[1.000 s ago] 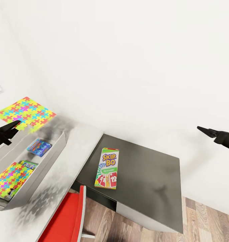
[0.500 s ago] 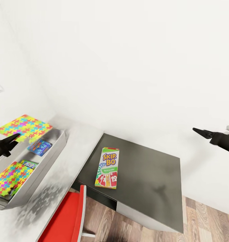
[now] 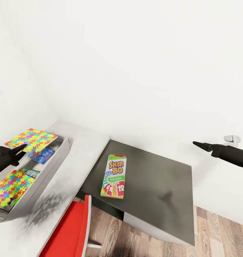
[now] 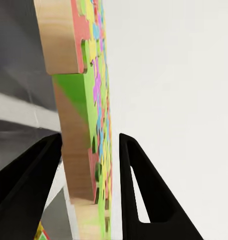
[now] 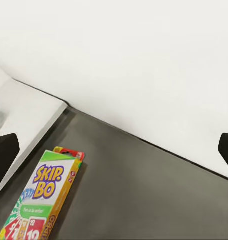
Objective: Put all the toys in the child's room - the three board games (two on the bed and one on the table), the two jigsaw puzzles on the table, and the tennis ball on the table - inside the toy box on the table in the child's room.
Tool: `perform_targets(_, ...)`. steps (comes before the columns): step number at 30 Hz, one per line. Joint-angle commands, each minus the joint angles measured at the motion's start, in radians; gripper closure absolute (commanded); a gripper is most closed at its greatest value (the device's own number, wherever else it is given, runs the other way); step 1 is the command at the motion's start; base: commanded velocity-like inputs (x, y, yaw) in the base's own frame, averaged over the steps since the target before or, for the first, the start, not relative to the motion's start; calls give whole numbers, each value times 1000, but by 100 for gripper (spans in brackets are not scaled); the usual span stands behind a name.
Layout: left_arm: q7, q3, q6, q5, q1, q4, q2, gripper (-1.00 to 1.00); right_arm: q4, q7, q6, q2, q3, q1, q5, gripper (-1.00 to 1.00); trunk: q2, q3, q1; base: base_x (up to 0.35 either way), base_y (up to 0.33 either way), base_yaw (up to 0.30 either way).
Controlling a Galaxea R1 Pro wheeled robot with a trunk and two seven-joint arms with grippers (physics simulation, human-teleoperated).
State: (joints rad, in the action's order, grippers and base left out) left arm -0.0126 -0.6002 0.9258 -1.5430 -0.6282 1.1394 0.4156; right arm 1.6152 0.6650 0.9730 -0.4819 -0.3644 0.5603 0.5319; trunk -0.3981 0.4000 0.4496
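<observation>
My left gripper [image 3: 20,152] is shut on the edge of a jigsaw puzzle [image 3: 32,138], held nearly flat over the far end of the toy box [image 3: 52,170]. In the left wrist view the puzzle [image 4: 78,125] stands edge-on between the black fingers [image 4: 31,175]. A second jigsaw puzzle [image 3: 8,186], a blue board game [image 3: 41,155] and a green-edged box [image 3: 29,174] lie inside the toy box. The SKIP-BO board game [image 3: 114,176] [image 5: 41,195] lies on the dark section of the table [image 3: 160,182]. My right gripper [image 3: 196,143] hangs open above the table's right end.
The toy box sits on the light grey table top [image 3: 78,157] against the white wall. A red chair [image 3: 70,228] stands at the table's front edge. Wood floor [image 3: 217,232] shows at the lower right. A small grey fitting [image 3: 232,138] is part of my right arm.
My left gripper has lowered the held jigsaw puzzle down onto the toy box's far end. The right gripper has drifted left and slightly down.
</observation>
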Motion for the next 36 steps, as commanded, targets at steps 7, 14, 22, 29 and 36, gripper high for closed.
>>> perform_targets(7, -262, -1, -24, 280, -52, -144, 13, 100, 0, 6, 5, 5, 10, 1, -3, -100, -2, 13, 0, 0, 0, 0)
perform_targets(14, -397, 5, -91, 365, -60, -242, 16, 100, 0, 7, 4, 4, 15, 1, -3, -100, -2, 24, 0, 0, 0, 0)
perform_targets(22, -416, 26, -100, 375, -61, -258, 20, 100, 0, 7, 4, 3, 15, 1, -3, -100, -2, 37, 0, 0, 0, 0)
perform_targets(29, -417, 31, -102, 379, -80, -268, 41, 100, 0, 8, 4, -2, 14, 1, -3, -100, -2, 48, 0, 0, 0, 0)
perform_targets(36, -418, 32, -101, 377, -125, -307, 66, 100, 0, 8, 4, 1, 14, 1, -3, -100, -2, 59, 0, 0, 0, 0)
